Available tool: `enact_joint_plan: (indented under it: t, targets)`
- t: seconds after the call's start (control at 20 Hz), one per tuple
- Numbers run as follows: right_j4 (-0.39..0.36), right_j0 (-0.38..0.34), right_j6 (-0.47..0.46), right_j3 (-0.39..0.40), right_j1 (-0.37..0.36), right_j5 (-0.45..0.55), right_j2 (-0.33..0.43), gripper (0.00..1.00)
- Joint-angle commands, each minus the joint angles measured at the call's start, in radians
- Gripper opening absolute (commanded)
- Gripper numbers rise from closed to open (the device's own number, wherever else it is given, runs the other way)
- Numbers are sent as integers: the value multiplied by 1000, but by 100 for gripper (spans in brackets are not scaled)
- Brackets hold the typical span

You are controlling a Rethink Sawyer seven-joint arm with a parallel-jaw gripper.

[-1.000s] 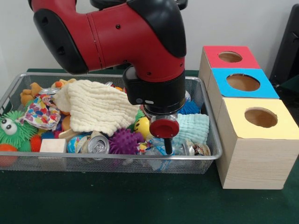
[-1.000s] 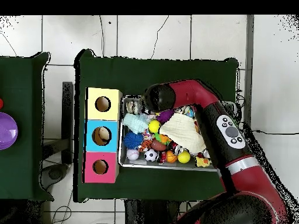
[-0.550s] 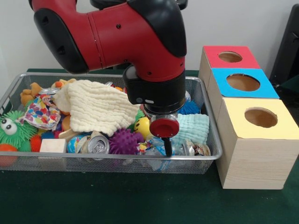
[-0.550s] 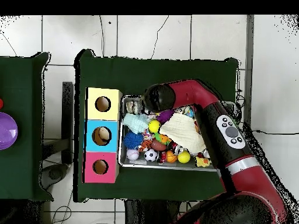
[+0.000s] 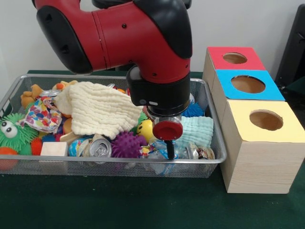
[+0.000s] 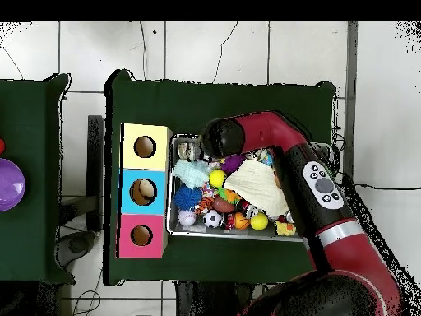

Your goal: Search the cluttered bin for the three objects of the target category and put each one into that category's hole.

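Bin (image 5: 209,164) of wire mesh lies with its long axis left to right across the frame's middle, crammed with toys. Gripper (image 5: 170,153) hangs low at its right end beside the pale blue cloth (image 5: 196,130); whether its claw is spread or pressed together I cannot tell.

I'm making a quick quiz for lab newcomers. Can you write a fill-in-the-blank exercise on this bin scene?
1. The box nearest the camera in the front view has a ___ top.
2. The middle box has a ___ top.
3. The spiky ball beside the drink can is ___.

Missing words: yellow; blue; purple
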Motion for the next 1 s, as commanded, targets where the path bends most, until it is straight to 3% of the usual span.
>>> enact_joint_plan:
  t: [0.05,0.65,1.0]
  targets:
    - [-16,27,-28,-51,26,151,-128,100]
    - [20,69,33,-77,60,185,-191,100]
    - [33,77,26,-77,75,158,-206,100]
